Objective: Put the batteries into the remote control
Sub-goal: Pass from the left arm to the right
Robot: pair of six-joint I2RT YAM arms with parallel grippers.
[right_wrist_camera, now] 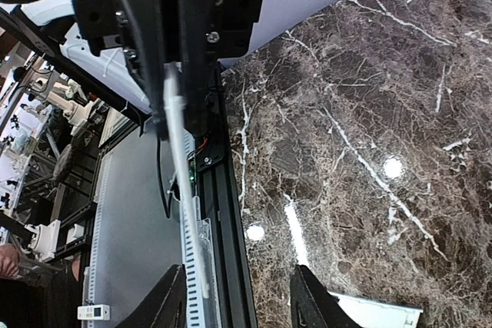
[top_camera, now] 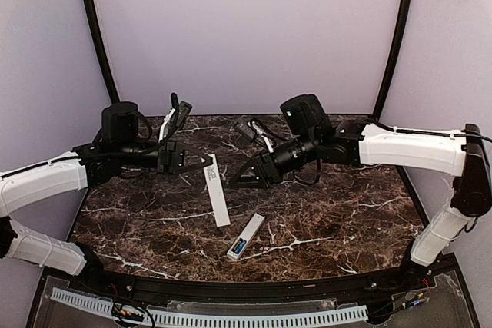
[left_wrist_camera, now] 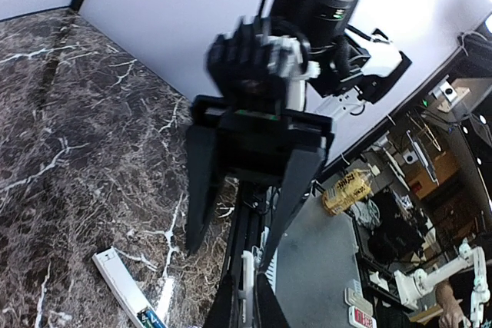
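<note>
Tabletop (top_camera: 346, 213): dark brown marble-look slab, white-veined, polished, glossy; lamp glare spots showed on it in right wrist view.
Remote control (top_camera: 247, 234): white plastic, smooth, slight sheen.
Battery (top_camera: 239, 248): blue casing; finish too small to judge.
White panel (top_camera: 217, 193): thin, smooth plastic, near matt.
Arm shells (top_camera: 407, 147): white plastic, smooth, satin.
Left gripper (left_wrist_camera: 247, 301), right gripper (right_wrist_camera: 238, 270): black plastic, matt.
Backdrop walls (top_camera: 246, 28): pale lilac, flat, matt.
Slotted duct (top_camera: 231, 316): white plastic.

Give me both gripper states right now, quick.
left gripper: shut on the white bar.
right gripper: open, holding nothing.
</note>
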